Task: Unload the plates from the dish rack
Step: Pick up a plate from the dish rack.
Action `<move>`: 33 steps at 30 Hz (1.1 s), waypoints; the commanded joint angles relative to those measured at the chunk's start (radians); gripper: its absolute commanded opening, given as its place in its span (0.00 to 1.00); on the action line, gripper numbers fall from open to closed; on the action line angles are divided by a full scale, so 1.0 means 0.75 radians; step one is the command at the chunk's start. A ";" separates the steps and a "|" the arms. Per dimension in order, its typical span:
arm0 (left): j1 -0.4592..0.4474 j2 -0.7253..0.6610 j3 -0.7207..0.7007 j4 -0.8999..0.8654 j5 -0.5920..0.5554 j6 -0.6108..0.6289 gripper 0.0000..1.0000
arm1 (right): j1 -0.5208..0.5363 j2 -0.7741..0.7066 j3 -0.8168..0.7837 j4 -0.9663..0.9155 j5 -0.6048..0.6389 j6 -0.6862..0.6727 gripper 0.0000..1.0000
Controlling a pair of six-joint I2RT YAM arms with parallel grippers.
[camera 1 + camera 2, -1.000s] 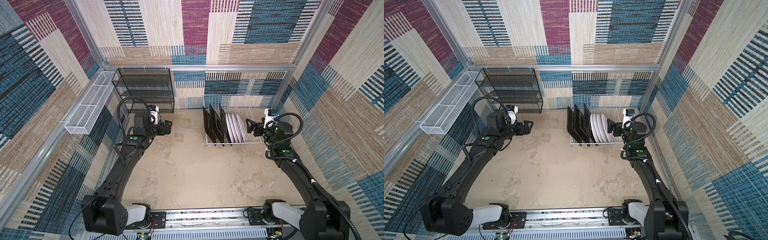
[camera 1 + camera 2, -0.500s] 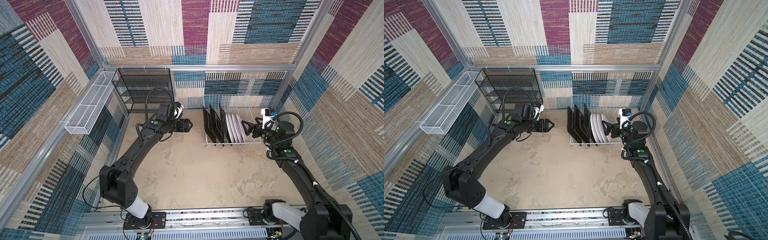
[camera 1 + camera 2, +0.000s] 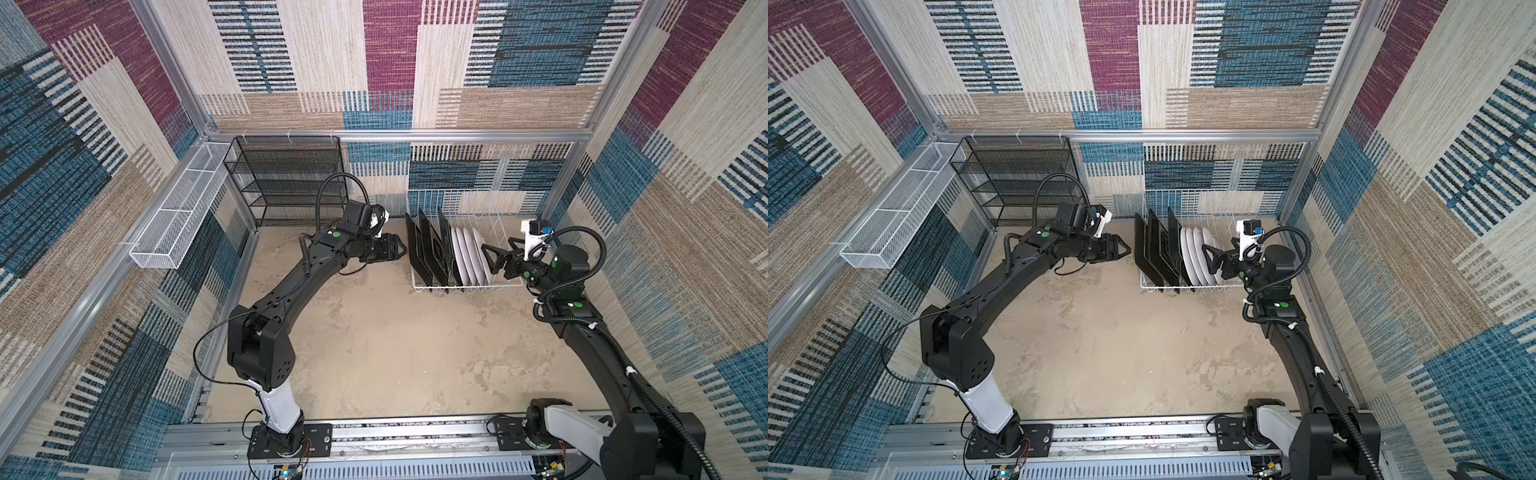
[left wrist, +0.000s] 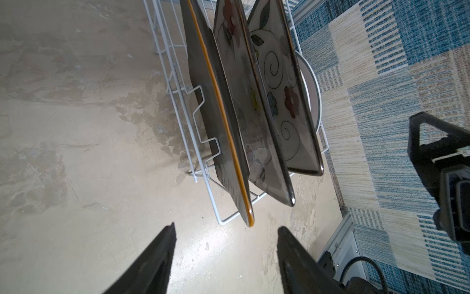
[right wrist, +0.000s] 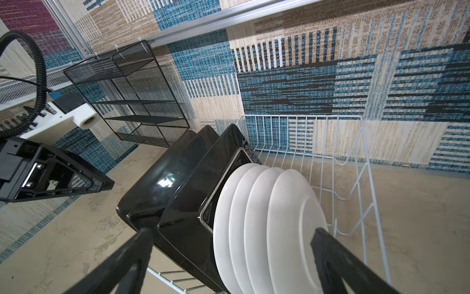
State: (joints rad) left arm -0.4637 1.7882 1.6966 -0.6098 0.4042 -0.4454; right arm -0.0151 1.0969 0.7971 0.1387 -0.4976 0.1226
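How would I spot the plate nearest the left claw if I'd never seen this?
Find the white wire dish rack by the back wall. Plates stand on edge in it; take the square plate at the end facing the left gripper. Alone among its neighbours, it shows an orange line along its rim.

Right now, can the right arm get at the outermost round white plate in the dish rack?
Probably yes: the open right gripper faces the outermost round white plate, and the dish rack slots between them hold nothing.
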 commanded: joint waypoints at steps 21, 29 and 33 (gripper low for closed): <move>-0.041 0.376 0.333 -0.038 0.064 -0.194 0.50 | -0.001 0.058 -0.003 0.082 -0.005 0.043 1.00; -0.040 0.444 0.371 -0.062 0.056 -0.214 0.41 | -0.001 0.065 0.004 0.083 0.002 0.041 1.00; -0.041 0.456 0.371 -0.062 0.040 -0.225 0.32 | 0.000 0.067 0.012 0.079 0.005 0.041 1.00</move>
State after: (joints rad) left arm -0.4969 2.1208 1.9701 -0.6247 0.4713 -0.6022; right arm -0.0143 1.1454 0.7944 0.1677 -0.4973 0.1413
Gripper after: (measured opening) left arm 0.333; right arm 0.998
